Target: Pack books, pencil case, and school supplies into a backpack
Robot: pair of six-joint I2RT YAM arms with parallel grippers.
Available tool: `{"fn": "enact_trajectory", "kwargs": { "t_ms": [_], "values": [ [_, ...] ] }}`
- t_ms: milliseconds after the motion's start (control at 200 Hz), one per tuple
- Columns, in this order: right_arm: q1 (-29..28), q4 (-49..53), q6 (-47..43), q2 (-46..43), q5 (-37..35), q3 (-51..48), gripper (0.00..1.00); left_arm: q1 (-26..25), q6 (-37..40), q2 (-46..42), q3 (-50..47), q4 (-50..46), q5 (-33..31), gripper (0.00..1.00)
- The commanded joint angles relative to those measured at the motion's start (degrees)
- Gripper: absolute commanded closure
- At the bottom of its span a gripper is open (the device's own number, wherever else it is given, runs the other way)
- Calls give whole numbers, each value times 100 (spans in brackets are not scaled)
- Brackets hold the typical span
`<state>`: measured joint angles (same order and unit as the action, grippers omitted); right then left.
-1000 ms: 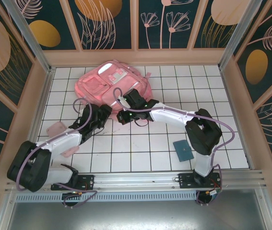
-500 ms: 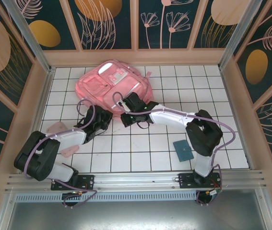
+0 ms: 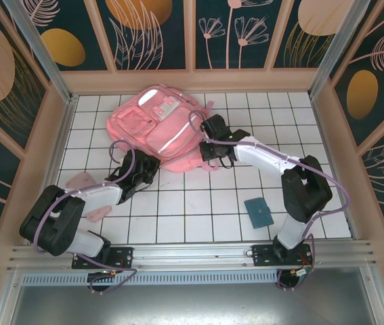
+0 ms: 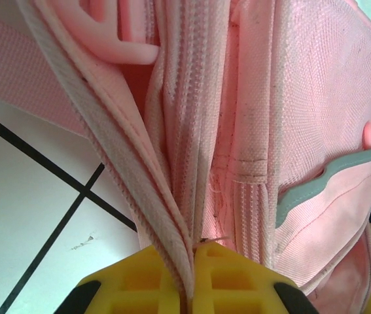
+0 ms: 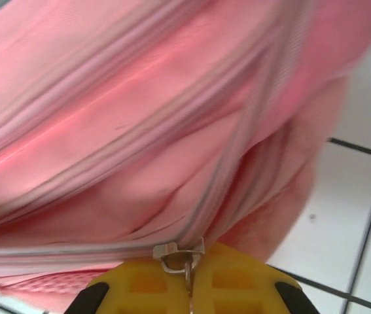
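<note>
Gripping backpack (image 3: 158,125): L gripper (image 4: 188,291) seam (image 4: 162,209), R gripper (image 5: 188,291) zipper (image 5: 180,252).

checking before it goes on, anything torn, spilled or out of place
Nothing stands out. The soft pink fabric backpack lies flat on the white tiled table; the left pincer pinches its edge seam, the right pincer its metal zipper pull.

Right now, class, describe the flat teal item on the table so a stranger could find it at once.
Start at the white tiled table, near edge, right side. Beside the right arm's elbow lies a flat teal rectangle, alone on the tiles. Everything else lying there, backpack and small flat pieces, is pink.
</note>
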<state>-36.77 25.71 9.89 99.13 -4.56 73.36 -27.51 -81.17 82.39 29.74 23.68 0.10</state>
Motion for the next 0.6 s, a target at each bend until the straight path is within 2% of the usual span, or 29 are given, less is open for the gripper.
{"fn": "enact_trajectory", "kwargs": {
  "t_ms": [0,105,300,385,500,591],
  "values": [
    [225,247,113,-55,-886,368,100,116,683,-33,208,-500,-404,100],
    [41,342,-76,-428,-252,85,100,114,1079,133,577,-716,-265,98],
    [-573,297,-277,-1360,1879,-729,100,114,1645,536,1235,-1160,-376,92],
    [-846,45,-157,-1574,2535,-914,100,114,1883,747,1527,-1226,-286,93],
    [-1015,-324,47,-1551,2811,-955,100,112,2117,1029,1904,-1325,-186,93],
    [-1040,-469,177,-1340,2591,-858,100,119,2275,1173,2218,-1586,-219,86]
  ]
}}
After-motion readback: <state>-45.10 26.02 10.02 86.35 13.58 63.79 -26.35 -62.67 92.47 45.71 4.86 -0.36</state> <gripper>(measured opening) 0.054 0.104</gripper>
